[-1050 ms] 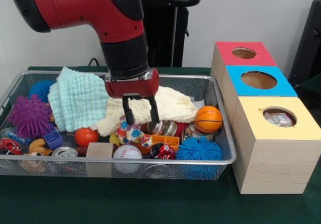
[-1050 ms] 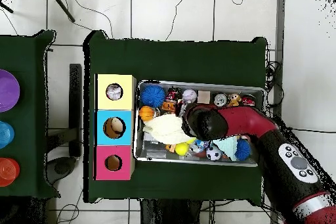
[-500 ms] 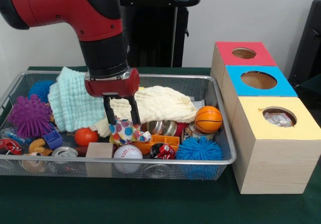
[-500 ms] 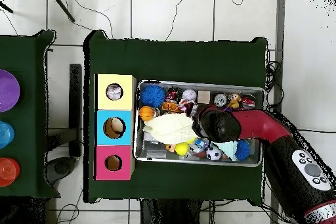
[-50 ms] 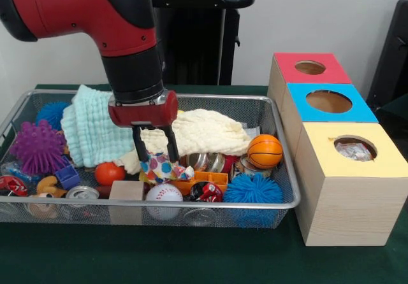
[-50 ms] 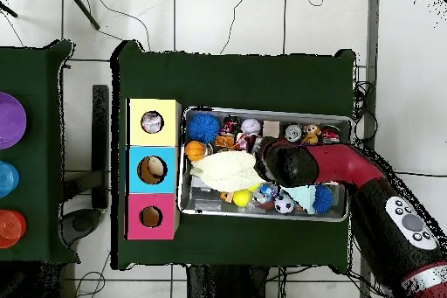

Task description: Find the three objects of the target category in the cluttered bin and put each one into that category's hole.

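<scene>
A red-and-black robot arm's gripper (image 5: 155, 158) hangs at centre-left of the front view, its two black fingers (image 5: 138, 148) parted and pointing straight down at a soft toy of white fabric with coloured dots (image 5: 162, 167) — the tips stand on either side of its top, and whether they press on it cannot be told. The spotted toy lies in the middle of the silver wire-mesh bin (image 5: 278, 204), against the lower edge of a pale yellow cloth (image 5: 207, 132) that spreads to the right. A mint-green cloth (image 5: 92, 128) is heaped to the left of the gripper.

Along the bin's lower rim sit a white baseball with red stitching (image 5: 163, 193), a plain wooden cube (image 5: 126, 191), a small orange ball (image 5: 109, 172) and a fuzzy blue ball (image 5: 252, 188). An orange mini basketball (image 5: 264, 151) rests at the right side; a spiky purple ball (image 5: 37, 146) sits at far left.

Right of the bin stands a row of three wooden boxes, each with a round hole — the yellow-topped box (image 5: 347, 158) lowest in the frame, the blue-topped box (image 5: 330, 102) above it, the red-topped box (image 5: 311, 68) uppermost.

In the overhead view the arm (image 6: 349, 168) reaches in from lower right across the bin (image 6: 266, 114).
</scene>
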You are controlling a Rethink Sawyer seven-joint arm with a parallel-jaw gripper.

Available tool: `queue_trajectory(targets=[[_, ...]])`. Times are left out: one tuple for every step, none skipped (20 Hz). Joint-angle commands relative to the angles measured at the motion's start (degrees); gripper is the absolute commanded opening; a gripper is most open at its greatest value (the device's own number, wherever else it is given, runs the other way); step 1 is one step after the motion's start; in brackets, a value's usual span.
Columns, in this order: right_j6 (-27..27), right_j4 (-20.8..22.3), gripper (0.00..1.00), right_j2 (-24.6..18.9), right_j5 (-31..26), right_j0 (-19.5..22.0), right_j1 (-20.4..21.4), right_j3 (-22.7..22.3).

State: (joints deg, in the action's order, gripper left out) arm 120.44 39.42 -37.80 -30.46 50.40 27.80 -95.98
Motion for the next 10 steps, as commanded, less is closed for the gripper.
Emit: queue_trajectory(targets=[[-6.79,5.59,1.00,1.46,1.75,-5.63,-5.45,4.69],[-6.35,5.85,1.00,1.70,2.18,-6.00,-5.89,5.16],[-6.40,6.01,1.00,1.79,2.31,-6.13,-6.39,5.71],[-6.64,6.20,1.00,1.83,2.39,-6.15,-6.86,6.31],[-7.20,6.37,1.00,1.76,2.35,-6.06,-7.41,7.03],[-8.04,6.38,1.00,1.54,2.09,-5.82,-8.08,7.76],[-8.44,6.58,1.00,1.51,2.21,-5.61,-8.42,7.86],[-8.42,6.77,1.00,1.63,2.31,-5.67,-8.51,8.03],[-8.01,7.02,1.00,1.91,2.69,-5.87,-8.69,8.14],[-7.63,7.23,1.00,2.12,3.05,-6.06,-8.86,8.24]])
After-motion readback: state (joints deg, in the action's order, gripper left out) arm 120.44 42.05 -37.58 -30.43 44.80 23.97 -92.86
